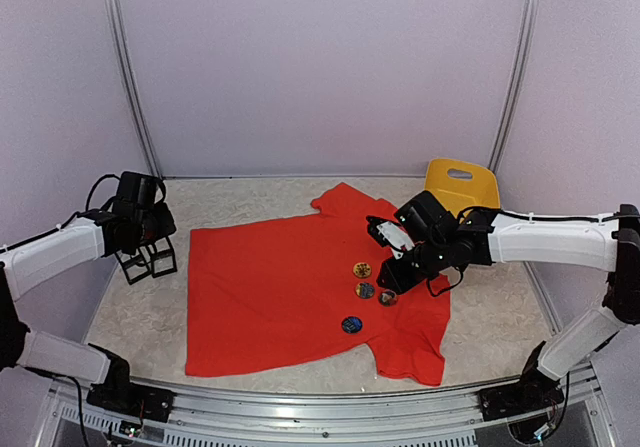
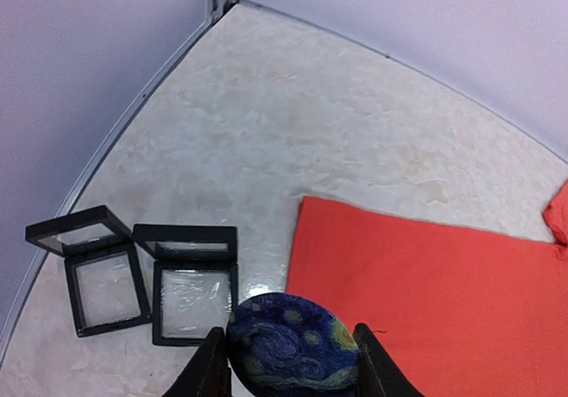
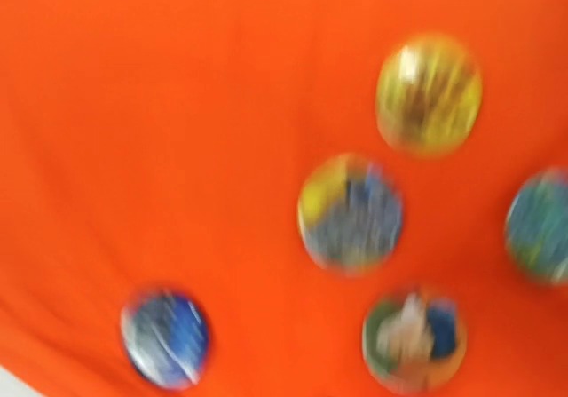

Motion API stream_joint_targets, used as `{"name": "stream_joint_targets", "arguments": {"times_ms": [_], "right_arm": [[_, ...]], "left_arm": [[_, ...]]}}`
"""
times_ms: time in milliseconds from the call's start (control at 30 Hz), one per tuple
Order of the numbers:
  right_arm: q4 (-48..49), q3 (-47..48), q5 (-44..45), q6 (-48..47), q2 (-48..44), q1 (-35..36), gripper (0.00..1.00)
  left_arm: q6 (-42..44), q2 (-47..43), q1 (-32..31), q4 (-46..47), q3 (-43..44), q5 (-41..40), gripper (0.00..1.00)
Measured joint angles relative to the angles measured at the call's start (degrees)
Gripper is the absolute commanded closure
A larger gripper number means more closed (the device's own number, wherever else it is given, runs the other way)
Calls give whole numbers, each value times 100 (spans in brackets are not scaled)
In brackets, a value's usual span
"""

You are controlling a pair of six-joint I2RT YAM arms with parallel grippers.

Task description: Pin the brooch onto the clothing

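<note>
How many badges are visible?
6. Five lie on the red shirt: yellow badge, middle badge, rightmost badge, bottom badge, blue badge. Sixth badge: in the left gripper. More may be hidden.

Pale, mottled stone-patterned tabletop (image 1: pixel 250 202). Carries three kinds of things directly. Spread flat over the middle and right: a plain bright red short-sleeved fabric T-shirt (image 1: pixel 280 287), one sleeve toward the far side, the other toward the near right. On the left, just clear of the shirt: two black square-framed cases with clear panes (image 1: pixel 150 260), open, side by side. At the far right: a yellow plastic basket (image 1: pixel 460 180), partly hidden.
</note>
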Motion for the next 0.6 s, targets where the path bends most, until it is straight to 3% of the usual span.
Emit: {"name": "stream_joint_targets", "arguments": {"times_ms": [167, 433, 600], "right_arm": [[496, 400, -651, -2, -358, -573, 81], [1204, 1169, -1755, 160, -413, -785, 69], [1731, 1279, -2518, 487, -413, -688, 56]], "left_arm": [[599, -286, -1655, 111, 658, -573, 79], [3082, 129, -4505, 1753, 907, -1163, 79], [4590, 579, -5333, 2802, 761, -1099, 79]]}}
